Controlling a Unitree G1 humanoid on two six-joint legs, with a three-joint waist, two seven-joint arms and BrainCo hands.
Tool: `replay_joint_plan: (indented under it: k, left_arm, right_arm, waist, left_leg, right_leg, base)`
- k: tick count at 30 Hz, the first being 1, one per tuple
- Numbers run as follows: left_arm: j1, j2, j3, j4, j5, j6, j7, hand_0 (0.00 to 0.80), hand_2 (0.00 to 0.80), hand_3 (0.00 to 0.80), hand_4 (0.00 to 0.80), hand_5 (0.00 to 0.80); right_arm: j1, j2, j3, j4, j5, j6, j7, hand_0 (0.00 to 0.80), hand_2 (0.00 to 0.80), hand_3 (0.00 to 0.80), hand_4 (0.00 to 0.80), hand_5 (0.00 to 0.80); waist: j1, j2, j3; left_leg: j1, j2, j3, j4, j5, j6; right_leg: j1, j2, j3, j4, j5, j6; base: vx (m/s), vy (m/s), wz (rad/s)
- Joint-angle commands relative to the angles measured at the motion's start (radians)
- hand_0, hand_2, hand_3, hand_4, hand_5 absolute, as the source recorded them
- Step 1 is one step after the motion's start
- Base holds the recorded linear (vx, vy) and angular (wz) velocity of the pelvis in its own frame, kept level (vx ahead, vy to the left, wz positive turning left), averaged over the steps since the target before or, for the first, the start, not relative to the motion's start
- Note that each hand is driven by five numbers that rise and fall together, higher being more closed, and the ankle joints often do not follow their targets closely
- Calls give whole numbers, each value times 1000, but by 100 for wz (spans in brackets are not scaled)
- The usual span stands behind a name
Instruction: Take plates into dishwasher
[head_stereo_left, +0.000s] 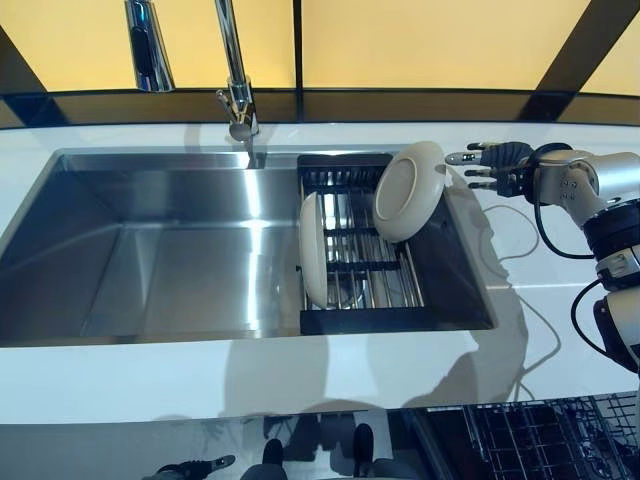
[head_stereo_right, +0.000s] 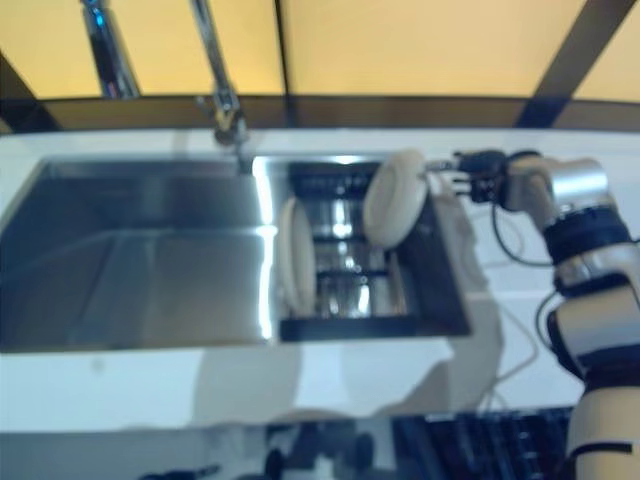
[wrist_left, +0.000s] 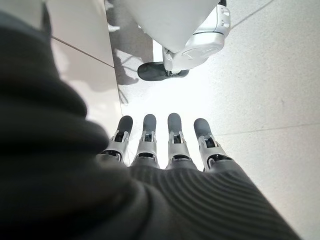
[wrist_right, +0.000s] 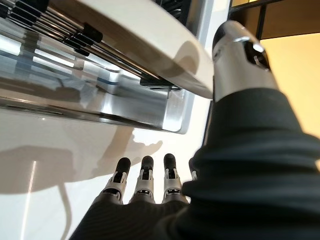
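Note:
Two cream plates stand in the black dish rack (head_stereo_left: 362, 262) at the right end of the sink. One plate (head_stereo_left: 313, 250) stands on edge at the rack's left side. The other plate (head_stereo_left: 410, 190) leans tilted at the rack's far right corner. My right hand (head_stereo_left: 490, 165) is open over the counter just right of this tilted plate, fingers straight and pointing at its rim. In the right wrist view the thumb (wrist_right: 240, 55) sits right by the plate's edge (wrist_right: 125, 25), and the fingers (wrist_right: 145, 182) lie straight. My left hand (wrist_left: 172, 140) hangs low and open over the floor.
The steel sink basin (head_stereo_left: 150, 250) lies left of the rack, with a faucet (head_stereo_left: 235, 100) behind it. White counter (head_stereo_left: 300, 375) runs along the front. A dishwasher's wire rack (head_stereo_left: 545, 435) stands pulled out below the counter at the lower right.

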Motion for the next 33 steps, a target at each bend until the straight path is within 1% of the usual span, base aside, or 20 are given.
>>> replay_joint_plan:
  k: [1, 9, 19, 33]
  left_arm:
    - [-60, 30, -69, 42, -26, 4, 9, 0, 0, 0, 0, 0]
    - [-75, 31, -71, 44, -41, 6, 15, 0, 0, 0, 0, 0]
    - [-82, 30, -72, 47, -42, 12, 12, 0, 0, 0, 0, 0]
    - [-80, 30, -69, 56, -38, 12, 6, 0, 0, 0, 0, 0]
  right_arm:
    - [-54, -36, -8, -27, 16, -54, -11, 0, 0, 0, 0, 0]
    - [-56, -33, -6, -28, -5, -57, -1, 0, 0, 0, 0, 0]
    - [-65, -24, 1, -22, 7, -62, 14, 0, 0, 0, 0, 0]
    - [-69, 2, -2, -38, 24, -61, -6, 0, 0, 0, 0, 0]
  waist:
    - [31, -41, 11]
    - [26, -40, 23]
    - [23, -39, 18]
    - [27, -42, 5]
  left_leg:
    - [-55, -21, 25, -4, 42, -6]
    - [-57, -22, 24, -4, 43, -6]
    - [-52, -23, 27, -4, 41, -7]
    - [-42, -23, 30, -4, 39, -9]
  right_leg:
    - [33, -44, -7, 0, -16, 75]
    - [29, -45, -7, 0, -14, 75]
    - [32, -44, -5, 0, -14, 75]
    - [44, -47, -10, 0, -19, 76]
  base:
    - [0, 0, 0]
    - [0, 0, 0]
    - [0, 0, 0]
    - [0, 0, 0]
